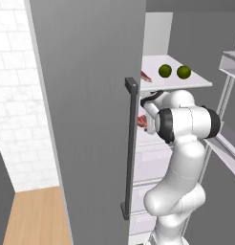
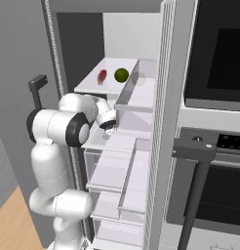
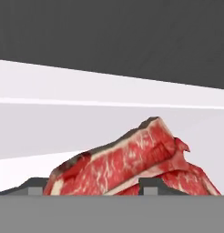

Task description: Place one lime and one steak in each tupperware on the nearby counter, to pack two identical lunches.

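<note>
A raw red steak (image 3: 127, 159) with white fat lies on a white fridge shelf, close before the hand camera. My gripper (image 3: 93, 191) straddles it, one fingertip (image 3: 35, 191) by its left end, the other against its lower edge; whether they press on it does not show. From the base cameras, the hand (image 2: 111, 128) reaches into the middle shelf, where the steak (image 1: 141, 121) shows as a red patch. On the shelf above lie another steak (image 2: 102, 76) and two limes (image 1: 165, 71) (image 1: 184, 72). The tupperware and the counter are out of view.
The open grey fridge door (image 1: 90, 119) with its dark handle (image 1: 130, 148) stands close on the arm's left. White door bins (image 2: 136, 97) and clear drawers (image 2: 112, 171) sit beside and below the hand. A dark oven (image 2: 219, 58) is on the right.
</note>
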